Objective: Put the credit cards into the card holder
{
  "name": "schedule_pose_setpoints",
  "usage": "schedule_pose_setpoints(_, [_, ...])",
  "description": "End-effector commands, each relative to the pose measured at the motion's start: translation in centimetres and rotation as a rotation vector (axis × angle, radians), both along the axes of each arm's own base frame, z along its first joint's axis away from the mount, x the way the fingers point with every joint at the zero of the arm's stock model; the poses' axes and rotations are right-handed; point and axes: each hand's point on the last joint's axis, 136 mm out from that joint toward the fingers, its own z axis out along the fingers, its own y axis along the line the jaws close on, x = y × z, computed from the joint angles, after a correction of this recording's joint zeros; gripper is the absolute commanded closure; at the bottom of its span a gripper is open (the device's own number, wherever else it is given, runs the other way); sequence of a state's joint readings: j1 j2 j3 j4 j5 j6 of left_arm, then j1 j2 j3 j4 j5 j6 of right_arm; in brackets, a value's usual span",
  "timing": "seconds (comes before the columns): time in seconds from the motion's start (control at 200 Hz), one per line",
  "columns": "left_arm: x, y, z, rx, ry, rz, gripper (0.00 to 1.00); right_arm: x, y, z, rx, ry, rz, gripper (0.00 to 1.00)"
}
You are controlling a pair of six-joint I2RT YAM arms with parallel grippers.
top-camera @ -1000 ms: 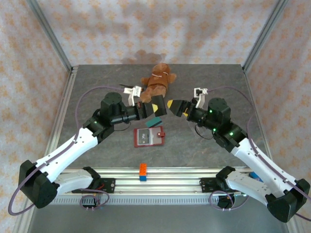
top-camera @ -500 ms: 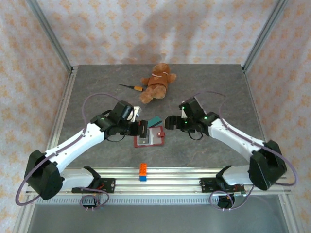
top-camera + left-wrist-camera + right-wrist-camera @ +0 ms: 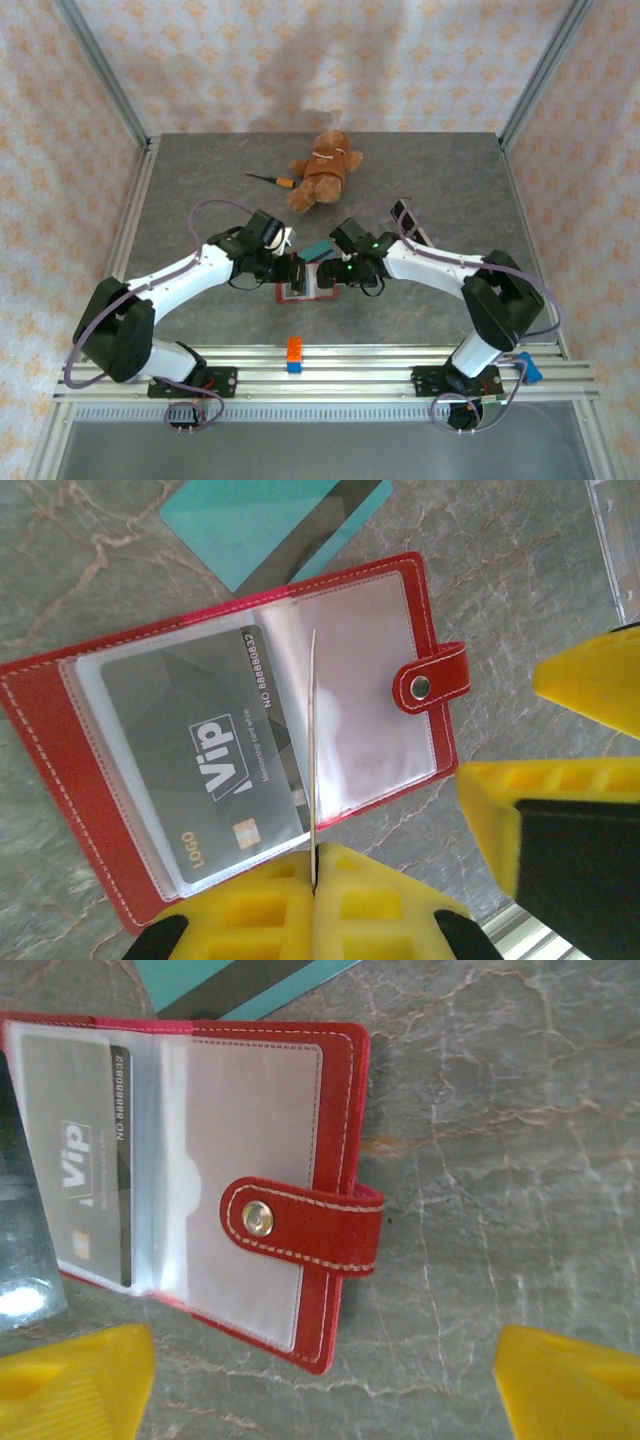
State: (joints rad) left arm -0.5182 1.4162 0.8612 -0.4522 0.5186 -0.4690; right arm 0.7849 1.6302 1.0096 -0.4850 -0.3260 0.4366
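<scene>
The red card holder [image 3: 308, 288] lies open on the stone-grey table, its snap tab [image 3: 300, 1225] pointing right. A grey "Vip" card [image 3: 190, 770] sits in its left sleeve. My left gripper [image 3: 293, 270] is shut on a thin credit card [image 3: 313, 740] seen edge-on, standing upright over the holder's [image 3: 60, 780] middle; its colour cannot be told. A teal credit card [image 3: 318, 249] lies flat just beyond the holder. My right gripper [image 3: 338, 272] hangs open low over the tab end of the holder [image 3: 335, 1260], fingers [image 3: 75, 1380] well apart, holding nothing.
A brown teddy bear [image 3: 323, 170] and an orange-handled tool [image 3: 272, 180] lie at the back. An orange-and-blue block [image 3: 295, 353] rests on the aluminium rail [image 3: 400, 365] at the near edge. A clear plastic piece [image 3: 406, 216] sits beside the right arm.
Both arms have come down from a raised pose and closed in on the open holder from either side. The right jaws have narrowed a little; the left stayed shut.
</scene>
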Motion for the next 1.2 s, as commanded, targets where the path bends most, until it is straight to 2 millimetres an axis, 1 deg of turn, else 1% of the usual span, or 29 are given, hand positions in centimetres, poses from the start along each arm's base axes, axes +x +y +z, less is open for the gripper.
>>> schedule_pose_setpoints(0.0, [0.7, -1.1, 0.3, -0.094, 0.01, 0.014, 1.0, 1.5, 0.8, -0.1, -0.014, -0.035, -0.024, 0.19])
schedule_pose_setpoints(0.12, [1.1, -0.3, -0.4, -0.051, -0.001, 0.031, 1.0, 2.0, 0.9, -0.7, -0.032, -0.047, -0.03, 0.32])
schedule_pose_setpoints(0.26, [1.4, -0.5, -1.4, -0.063, 0.041, 0.027, 1.0, 2.3, 0.1, -0.8, -0.067, -0.065, -0.042, 0.4])
schedule_pose_setpoints(0.35, [1.3, -0.6, -2.1, -0.071, 0.06, 0.023, 1.0, 2.1, 0.2, -1.0, -0.067, -0.059, -0.031, 0.57])
schedule_pose_setpoints(0.426, [1.5, -0.2, -2.6, -0.065, 0.077, 0.028, 1.0, 2.1, 0.0, -1.3, -0.081, -0.058, -0.032, 0.65])
schedule_pose_setpoints(0.496, [1.8, 0.1, -2.7, -0.092, 0.091, 0.042, 1.0, 2.1, -0.3, -1.5, -0.093, -0.058, -0.043, 0.67])
schedule_pose_setpoints(0.591, [2.1, -0.2, -2.6, -0.162, 0.105, 0.054, 1.0, 2.1, -0.1, -1.6, -0.08, -0.053, -0.046, 0.7])
schedule_pose_setpoints(0.646, [2.1, -0.2, -2.8, -0.181, 0.113, 0.062, 1.0, 2.0, -0.1, -1.6, -0.079, -0.05, -0.043, 0.71])
schedule_pose_setpoints(0.681, [2.2, -0.4, -2.9, -0.198, 0.114, 0.067, 1.0, 2.0, -0.1, -1.6, -0.08, -0.05, -0.042, 0.74])
schedule_pose_setpoints(0.801, [1.9, -1.3, -3.0, -0.26, 0.132, 0.038, 1.0, 1.8, 0.2, -1.7, -0.06, -0.036, -0.045, 0.76])
schedule_pose_setpoints(0.946, [1.5, -0.9, -3.8, -0.22, 0.153, 0.022, 1.0, 1.7, 0.1, -1.7, -0.058, -0.034, -0.044, 0.76])
schedule_pose_setpoints(1.006, [1.2, -0.4, -4.1, -0.174, 0.165, 0.012, 1.0, 1.7, 0.1, -1.7, -0.058, -0.035, -0.046, 0.76])
schedule_pose_setpoints(1.097, [1.0, 0.4, -4.1, -0.12, 0.153, 0.005, 1.0, 1.6, 0.1, -1.7, -0.053, -0.031, -0.044, 0.76])
schedule_pose_setpoints(1.192, [1.0, 0.6, -4.1, -0.103, 0.152, -0.009, 1.0, 1.5, 0.0, -1.8, -0.058, -0.033, -0.041, 0.76])
